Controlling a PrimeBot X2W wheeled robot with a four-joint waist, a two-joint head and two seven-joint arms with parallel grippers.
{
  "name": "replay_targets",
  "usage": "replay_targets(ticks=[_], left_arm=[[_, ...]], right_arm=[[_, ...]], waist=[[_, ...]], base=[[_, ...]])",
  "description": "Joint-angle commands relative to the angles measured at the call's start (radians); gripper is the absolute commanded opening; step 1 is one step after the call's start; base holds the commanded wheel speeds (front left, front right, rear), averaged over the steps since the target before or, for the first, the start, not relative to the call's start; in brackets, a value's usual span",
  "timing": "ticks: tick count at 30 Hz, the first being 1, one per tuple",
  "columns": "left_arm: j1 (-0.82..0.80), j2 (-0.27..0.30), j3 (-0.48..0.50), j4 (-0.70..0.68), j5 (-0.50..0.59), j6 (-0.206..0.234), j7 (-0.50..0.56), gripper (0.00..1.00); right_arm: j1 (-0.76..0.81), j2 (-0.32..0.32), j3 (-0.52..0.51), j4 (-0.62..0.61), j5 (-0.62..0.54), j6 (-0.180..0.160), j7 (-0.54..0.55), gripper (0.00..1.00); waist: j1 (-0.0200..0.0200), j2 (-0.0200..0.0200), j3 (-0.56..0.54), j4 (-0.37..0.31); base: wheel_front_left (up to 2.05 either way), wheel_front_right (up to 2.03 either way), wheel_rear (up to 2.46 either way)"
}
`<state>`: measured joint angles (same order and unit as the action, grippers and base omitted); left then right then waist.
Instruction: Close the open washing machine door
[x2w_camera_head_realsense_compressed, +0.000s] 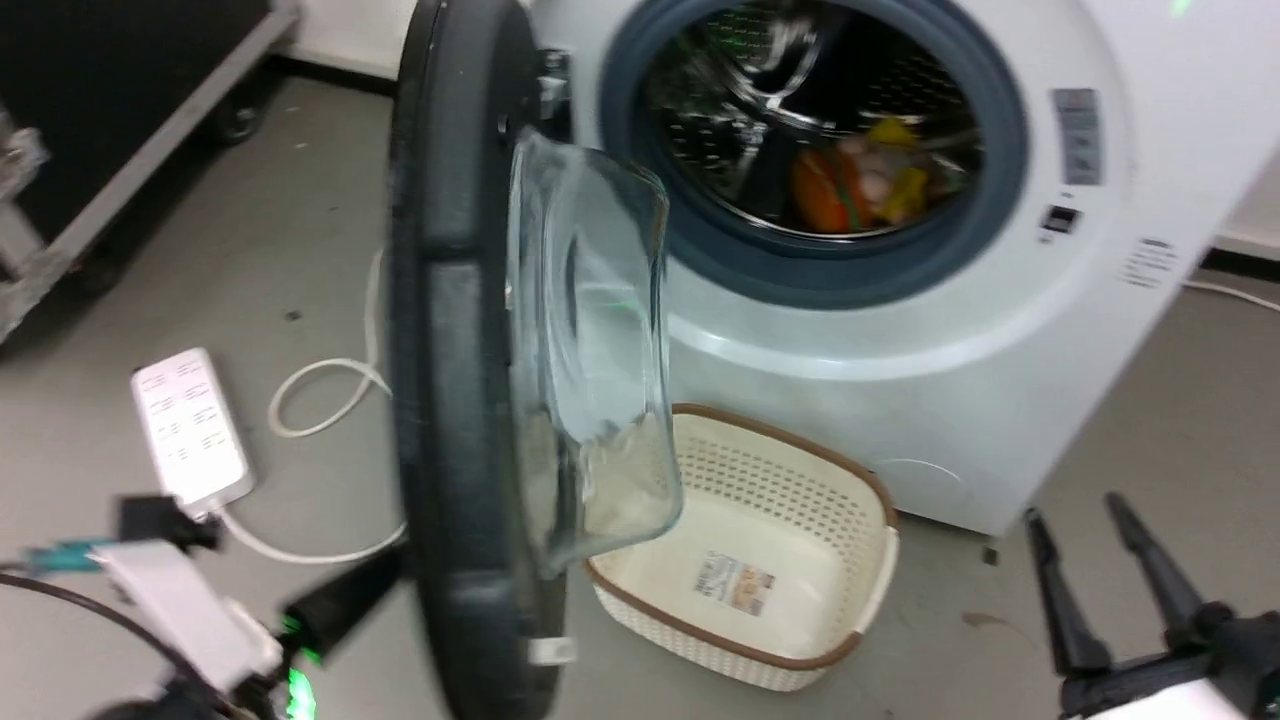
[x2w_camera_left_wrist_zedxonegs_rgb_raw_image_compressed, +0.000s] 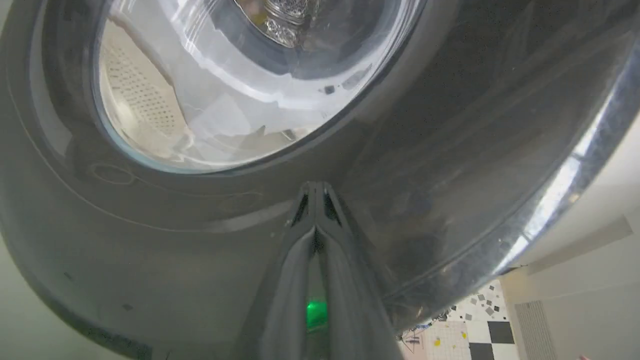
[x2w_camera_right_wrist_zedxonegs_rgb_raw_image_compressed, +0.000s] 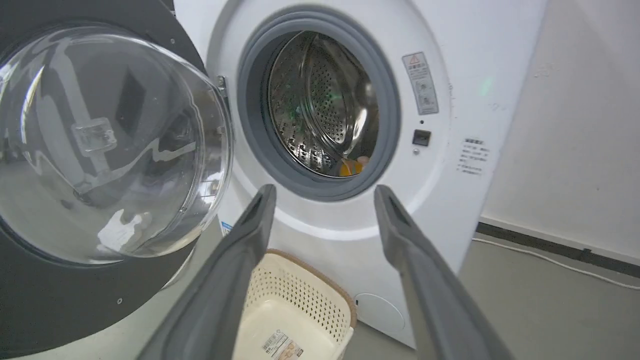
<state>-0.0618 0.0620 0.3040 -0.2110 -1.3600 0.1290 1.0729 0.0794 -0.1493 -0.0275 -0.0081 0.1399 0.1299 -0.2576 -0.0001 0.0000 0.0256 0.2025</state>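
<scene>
The washing machine door (x2w_camera_head_realsense_compressed: 455, 400) stands wide open, swung out from the hinge side of the washing machine (x2w_camera_head_realsense_compressed: 1000, 380) and roughly square to its front, with the clear glass bowl bulging back toward the drum opening. My left gripper (x2w_camera_left_wrist_zedxonegs_rgb_raw_image_compressed: 315, 195) is on the door's glossy black outer face, the side turned away from the washing machine. Its two fingers are pressed together with nothing between them, and the tips sit just below the edge of the glass window, seemingly touching the door. My right gripper (x2w_camera_head_realsense_compressed: 1075, 515) hangs in front of the washing machine, apart from it, fingers spread wide and empty. A cream perforated basket (x2w_camera_head_realsense_compressed: 800, 440) sits on the floor right at the foot of the washing machine. Orange and yellow laundry (x2w_camera_head_realsense_compressed: 860, 180) lies inside the washing machine's steel drum.
</scene>
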Motion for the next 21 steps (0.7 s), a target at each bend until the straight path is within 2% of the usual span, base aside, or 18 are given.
replay_targets(ticks=[1,4,11,15,16,21], left_arm=[[0.017,-0.007,-0.018,-0.006,-0.014,-0.007,-0.010,0.00],[0.080,-0.011,-0.140,-0.023,-0.069,-0.014,-0.087,0.00],[0.100,-0.012,-0.435,0.038,-0.168,-0.084,-0.388,0.00],[0.010,-0.012,-0.544,0.129,-0.198,-0.124,-0.565,0.00],[-0.055,-0.012,-0.587,0.182,-0.216,-0.138,-0.653,0.00],[-0.251,-0.012,-0.659,0.339,-0.268,-0.165,-0.881,0.00]], right_arm=[[-0.013,0.000,-0.009,0.001,-0.002,0.001,-0.004,1.00],[-0.022,-0.004,-0.046,0.004,0.005,0.001,-0.004,1.00],[-0.051,-0.027,-0.060,0.009,0.026,0.001,-0.004,1.00],[-0.072,-0.034,-0.049,0.014,0.046,0.001,-0.004,1.00],[-0.083,-0.034,-0.042,0.021,0.056,0.001,-0.004,1.00],[-0.106,-0.025,-0.013,0.036,0.077,0.001,-0.004,1.00]], waist=[[0.0001,0.0000,0.005,-0.045],[0.0001,0.0000,0.018,-0.107],[0.0001,0.0000,0.084,-0.286],[0.0001,0.0000,0.129,-0.393],[0.0001,0.0000,0.152,-0.447],[0.0001,0.0000,0.198,-0.567]], base=[[0.00,0.00,0.00],[0.00,0.00,0.00],[0.00,0.00,0.00],[0.00,0.00,0.00],[0.00,0.00,0.00],[0.00,0.00,0.00]])
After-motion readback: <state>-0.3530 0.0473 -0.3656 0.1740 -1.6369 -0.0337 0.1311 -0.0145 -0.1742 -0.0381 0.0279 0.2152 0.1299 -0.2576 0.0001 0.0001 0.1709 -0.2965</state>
